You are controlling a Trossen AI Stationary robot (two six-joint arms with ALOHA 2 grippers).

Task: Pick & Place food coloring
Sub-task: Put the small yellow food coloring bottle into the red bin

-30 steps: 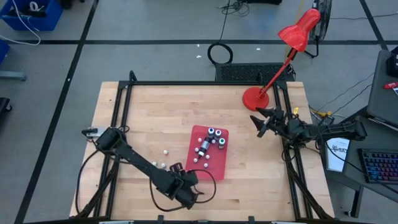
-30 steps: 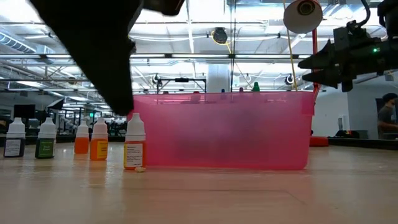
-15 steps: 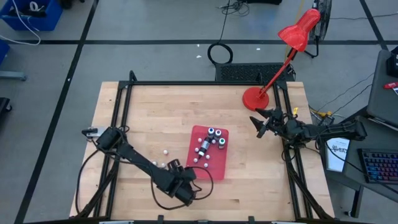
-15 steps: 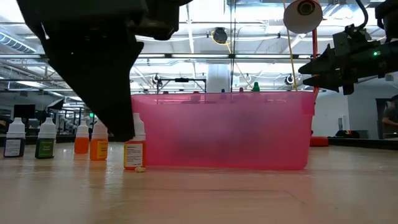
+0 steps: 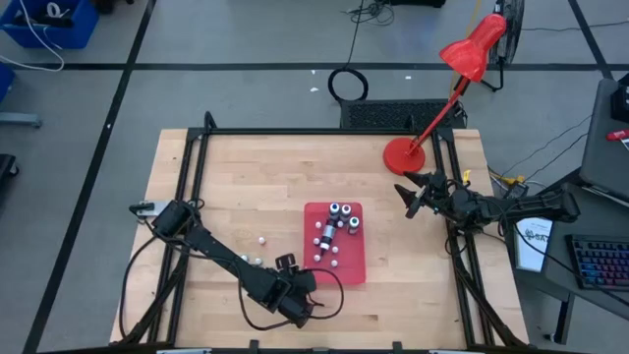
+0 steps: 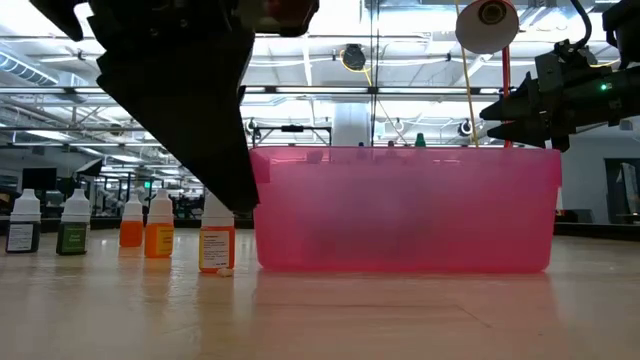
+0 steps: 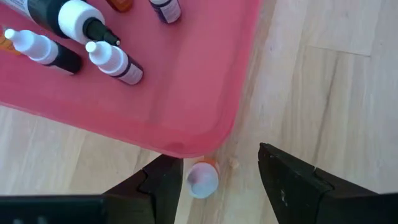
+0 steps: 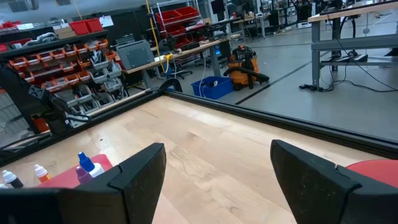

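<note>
Pink-red tray (image 5: 351,265) at the high view's lower centre is holding food coloring bottles (image 5: 334,228), mostly standing upright, caps pointing up. The left tool (image 7: 214,186) is hanging parted around one upright bottle (image 7: 202,178) beside the tray's corner, gripping nothing. The right tool (image 5: 404,197) is waiting wide open at right.

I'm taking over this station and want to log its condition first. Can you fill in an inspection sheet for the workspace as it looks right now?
Surface: wooden table, bare toward the far side.
Job's things: red tray holds several food coloring bottles; more bottles stand on the wood left of it, one orange-label bottle right beside it.
Clutter: red desk lamp at the far right corner.
Grippers: left tool open, low at the tray's near left corner, straddling a white-capped bottle; right tool open, waiting at the table's right edge.
Cables: black cable loops off the left arm.
Surroundings: keyboard to the right, shelving behind.
</note>
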